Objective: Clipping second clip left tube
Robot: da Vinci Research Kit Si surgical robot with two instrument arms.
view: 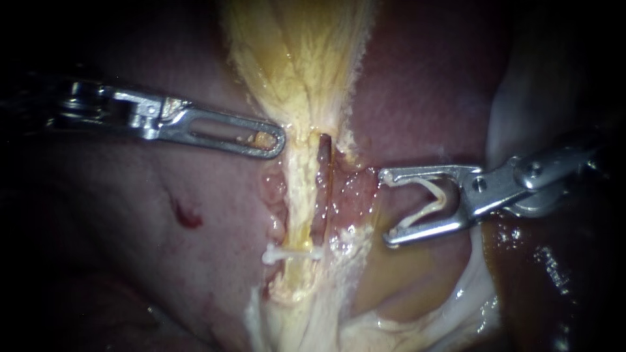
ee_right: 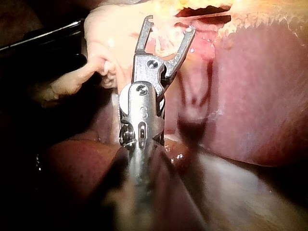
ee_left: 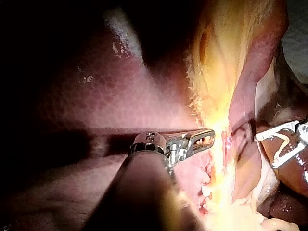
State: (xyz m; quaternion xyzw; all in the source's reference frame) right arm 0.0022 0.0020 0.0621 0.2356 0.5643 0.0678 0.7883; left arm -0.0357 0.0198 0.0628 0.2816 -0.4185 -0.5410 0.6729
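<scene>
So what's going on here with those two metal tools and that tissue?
Two robot instruments are working at a pig's liver. The right instrument holds a loaded clip between its spread jaws, beside the left tube but not around it yet. A fitted clip already sits across that tube lower down. The left instrument has its tip at the edge of the yellowish tissue higher up.

The silver-metal left instrument (view: 279, 139) has a slim, round-tipped end effector with one long slot and a stepped hinge, and the steel right instrument (view: 386, 207) a forked end effector, round pivot screws and a dark shaft.
</scene>
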